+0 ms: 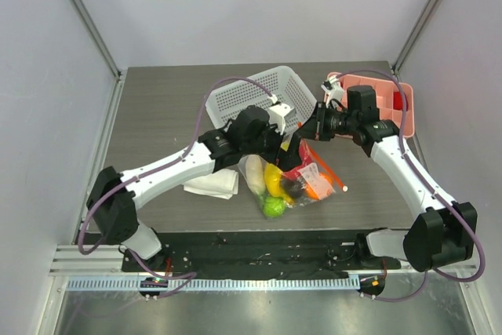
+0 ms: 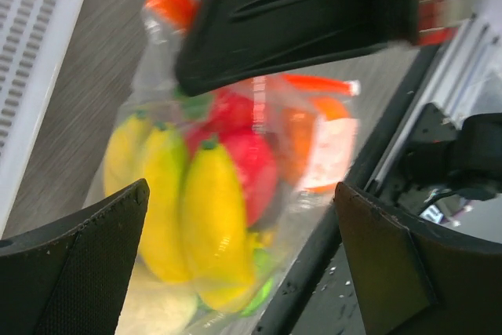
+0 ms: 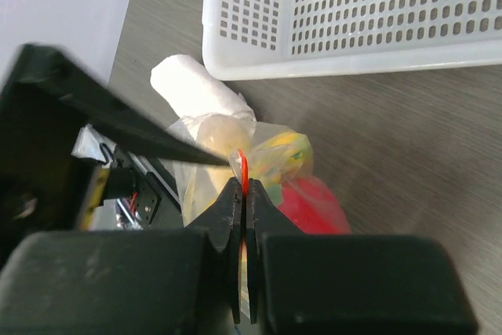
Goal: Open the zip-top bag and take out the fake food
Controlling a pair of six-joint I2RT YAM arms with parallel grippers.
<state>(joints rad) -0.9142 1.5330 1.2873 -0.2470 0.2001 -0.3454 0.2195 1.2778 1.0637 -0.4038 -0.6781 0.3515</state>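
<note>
The clear zip-top bag [image 1: 296, 182] hangs just above the table's near middle, filled with fake food: yellow bananas [image 1: 273, 180], a white radish [image 1: 253, 172], a green apple [image 1: 274, 207], an orange piece [image 1: 314, 187]. My right gripper [image 1: 307, 136] is shut on the orange-red zip strip [image 3: 244, 164] at the bag's top edge, shown in the right wrist view [image 3: 244, 183]. My left gripper [image 1: 276, 140] is open just beside it. In its wrist view [image 2: 241, 194] the jaws stand wide apart, with the bananas [image 2: 208, 217] and a red apple [image 2: 255, 164] in the bag between them.
A white perforated basket [image 1: 249, 96] stands behind the bag. A pink bin [image 1: 386, 103] sits at the back right. A rolled white cloth [image 1: 212, 184] lies left of the bag. The black base rail [image 1: 259, 245] runs along the near edge.
</note>
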